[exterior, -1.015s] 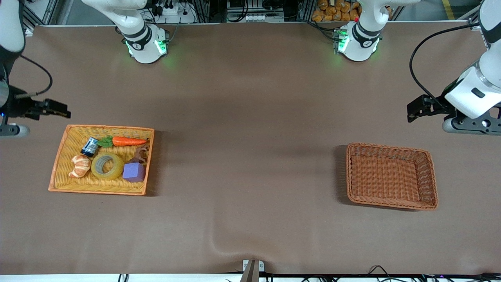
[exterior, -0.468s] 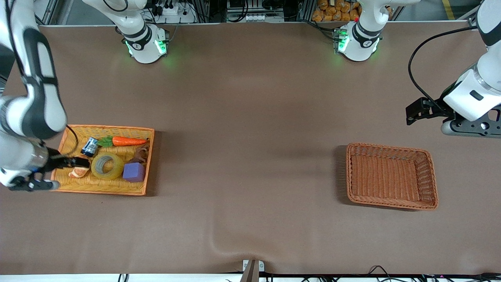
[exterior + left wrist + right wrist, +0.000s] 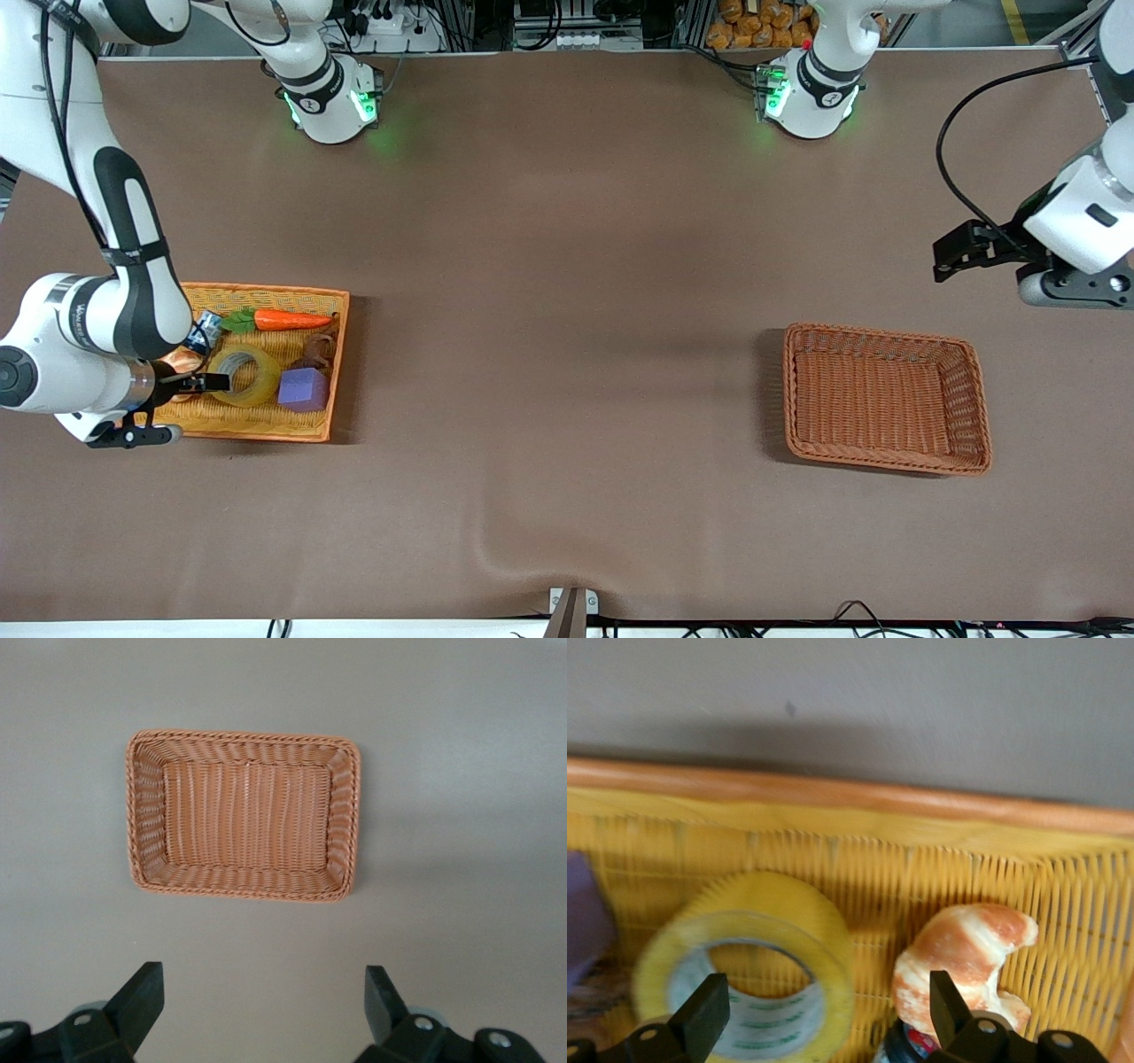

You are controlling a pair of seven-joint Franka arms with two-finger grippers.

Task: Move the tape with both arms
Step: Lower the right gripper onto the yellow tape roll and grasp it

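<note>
The yellow tape roll (image 3: 250,375) lies flat in the yellow basket (image 3: 266,429) at the right arm's end of the table, between a croissant (image 3: 177,361) and a purple cube (image 3: 303,388). My right gripper (image 3: 211,382) is open and low over the basket, at the roll's edge. In the right wrist view part of the roll (image 3: 749,923) and the edge of the croissant (image 3: 961,952) lie between its open fingers (image 3: 704,1014). My left gripper (image 3: 961,250) is open and empty, up over bare table near the brown basket (image 3: 886,397). Its wrist view shows that basket (image 3: 244,827) empty.
The yellow basket also holds a carrot (image 3: 288,319), a small can (image 3: 204,331) and a brown object (image 3: 317,351). The right arm's forearm (image 3: 133,266) hangs over that basket's end. The arm bases (image 3: 330,102) stand along the table's edge farthest from the front camera.
My right arm has swung in from the table's end and come down over the yellow basket, its gripper now at the tape. My left gripper has barely moved.
</note>
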